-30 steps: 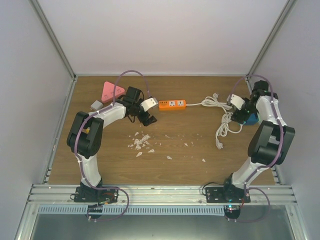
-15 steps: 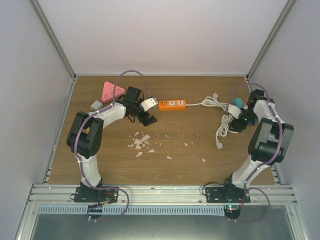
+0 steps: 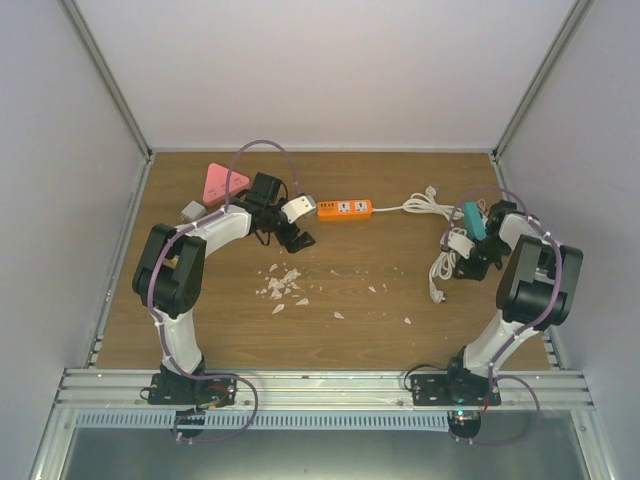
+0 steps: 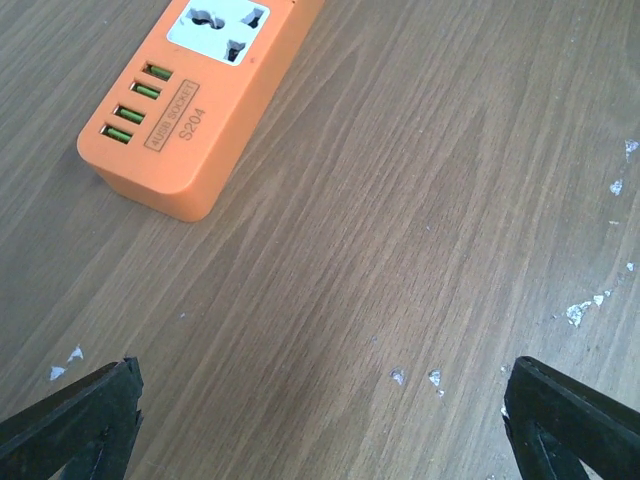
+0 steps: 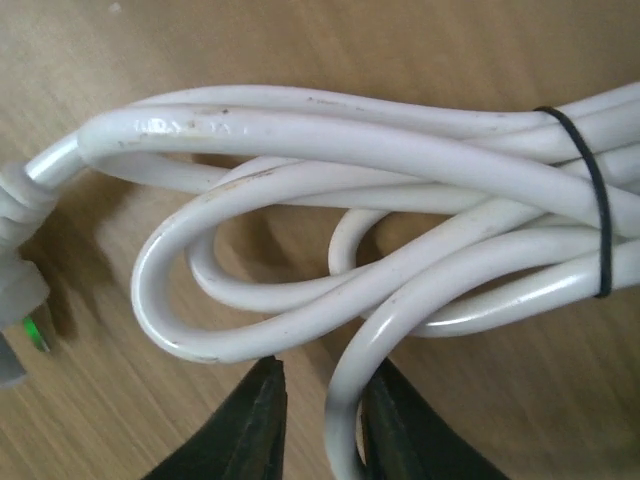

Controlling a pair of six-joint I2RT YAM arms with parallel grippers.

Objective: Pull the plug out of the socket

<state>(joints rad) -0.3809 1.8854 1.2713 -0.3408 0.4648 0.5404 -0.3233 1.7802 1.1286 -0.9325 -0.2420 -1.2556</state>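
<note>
Plug (image 3: 437, 291): on counter (image 3: 350, 320), end of white cord (image 5: 400, 150), near right end effector (image 5: 325, 370), which is closing on a cord loop. Left end effector (image 4: 322, 372): fingers wide apart, orange socket strip (image 4: 200, 90) just ahead.

Orange socket strip (image 3: 345, 208), sockets (image 4: 218, 32) apparently empty, cord (image 3: 443, 262) coiled

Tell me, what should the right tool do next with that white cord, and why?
Probably close the right tool fully on the white cord: one strand sits between its fingers, with a slight gap showing on one side. The left tool stands wide open beside the orange power strip, holding nothing.
</note>
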